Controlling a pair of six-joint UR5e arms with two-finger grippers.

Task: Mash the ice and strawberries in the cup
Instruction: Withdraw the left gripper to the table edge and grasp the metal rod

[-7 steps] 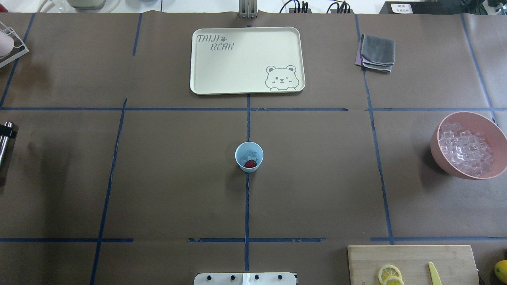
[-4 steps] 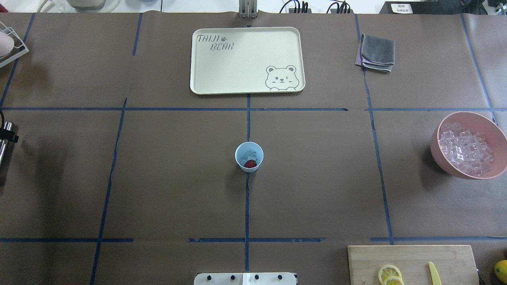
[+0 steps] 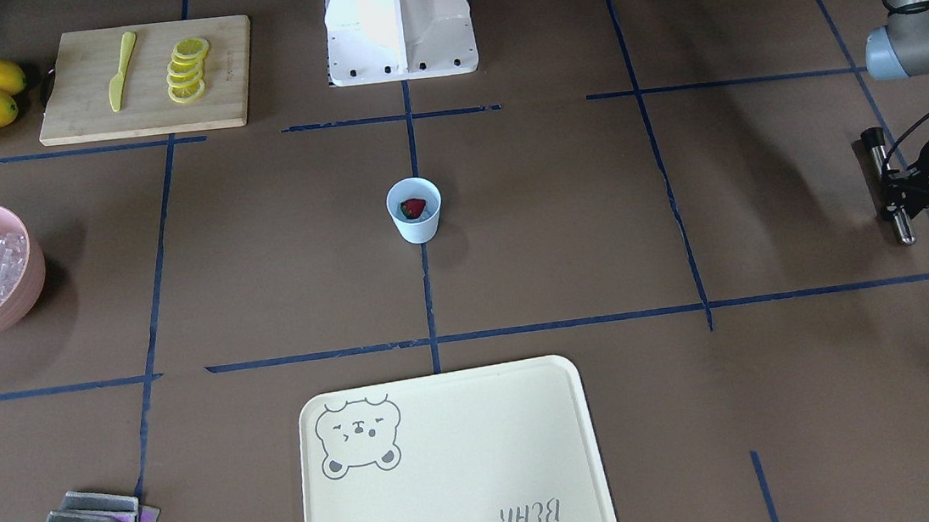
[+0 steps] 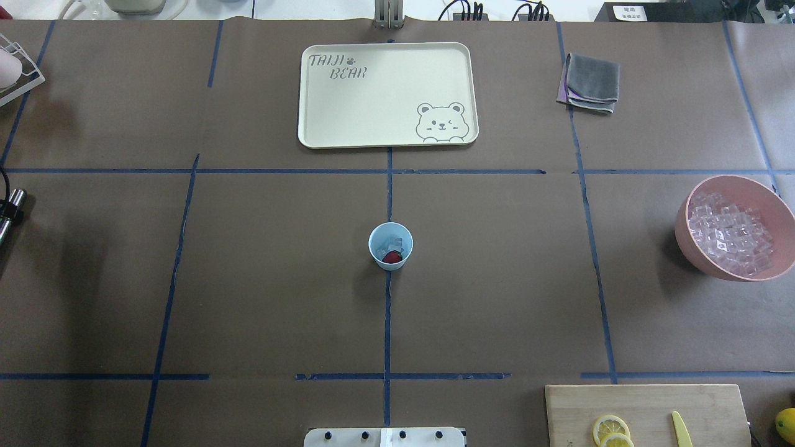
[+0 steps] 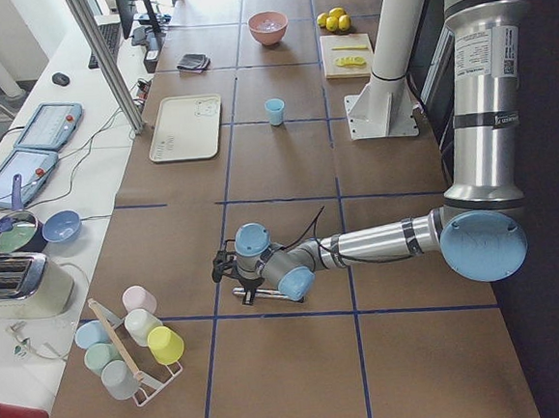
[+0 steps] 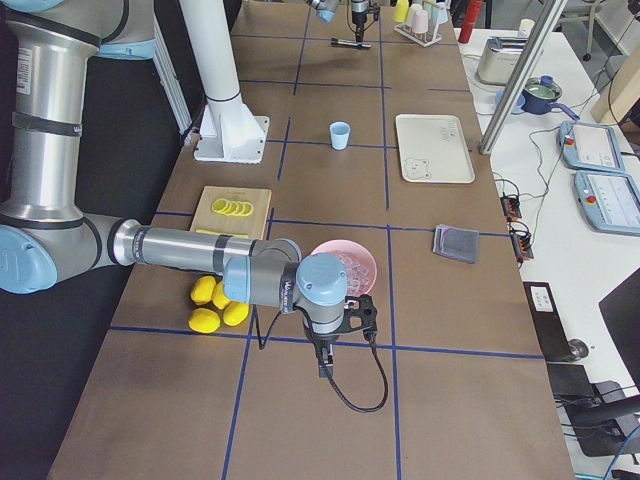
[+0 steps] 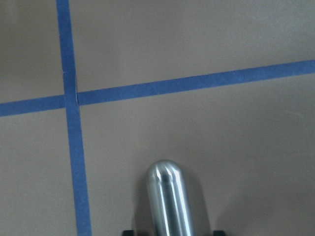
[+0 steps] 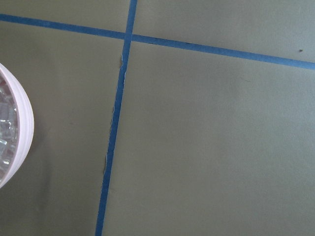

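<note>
The pale blue cup (image 4: 390,246) stands upright at the table's centre and also shows in the front view (image 3: 414,210). Inside it lie a red strawberry (image 4: 392,256) and a few clear ice cubes (image 4: 391,240). My left gripper (image 3: 892,190) is far out at the table's left end, at the overhead view's left edge (image 4: 5,214). It is shut on a shiny metal rod (image 7: 167,196) held just above the paper. My right gripper (image 6: 338,335) shows only in the exterior right view, beside the pink bowl. It is open.
A pink bowl (image 4: 695,248) full of ice cubes stands at the right. A cream tray (image 4: 385,133) and a folded grey cloth (image 4: 591,81) lie at the back. A cutting board (image 4: 646,403) holds lemon slices and a yellow knife. A cup rack (image 5: 136,351) stands past the left arm.
The metal rod in my left gripper has turned a little. The cup and its contents have not moved.
</note>
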